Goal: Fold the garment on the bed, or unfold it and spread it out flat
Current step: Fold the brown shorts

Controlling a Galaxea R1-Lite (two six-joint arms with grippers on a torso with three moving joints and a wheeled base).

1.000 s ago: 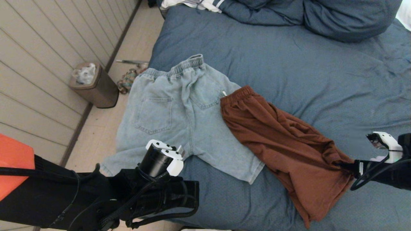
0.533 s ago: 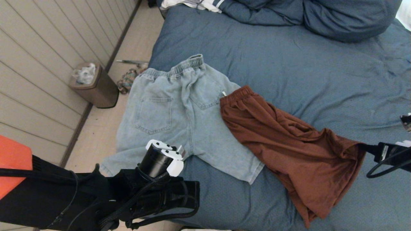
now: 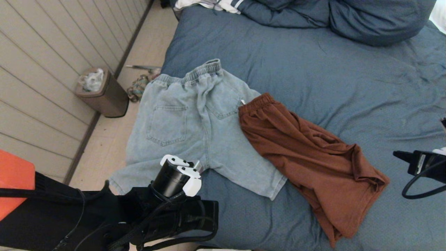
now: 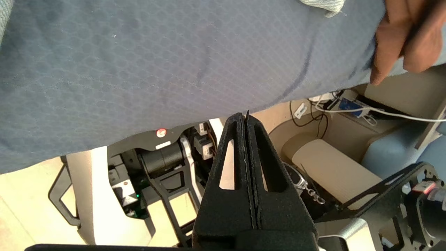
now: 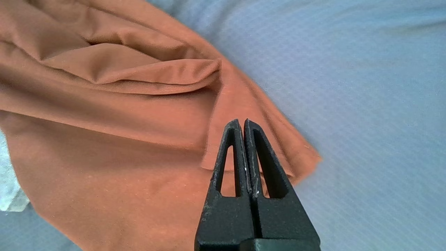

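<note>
Rust-brown shorts (image 3: 310,160) (image 5: 115,139) lie rumpled on the bed (image 3: 313,76), waistband toward the far side, one leg hem at the right. Pale denim shorts (image 3: 195,125) lie spread flat to their left, touching the brown waistband. My right gripper (image 3: 399,154) (image 5: 242,122) hovers just right of the brown hem corner, shut on nothing, apart from the cloth. My left gripper (image 4: 244,116) is shut and empty, parked low off the bed's near edge; in the head view only its arm (image 3: 170,195) shows.
Blue pillows (image 3: 348,17) and a striped cloth (image 3: 212,5) lie at the bed's head. On the floor to the left stand a brown waste bin (image 3: 102,92) and a small heap (image 3: 139,87). A panelled wall (image 3: 41,62) runs along the left.
The right gripper pulled the brown hem rightward, let it go and shut empty. The hem dropped on the bed with its corner folded over. The left arm barely moved.
</note>
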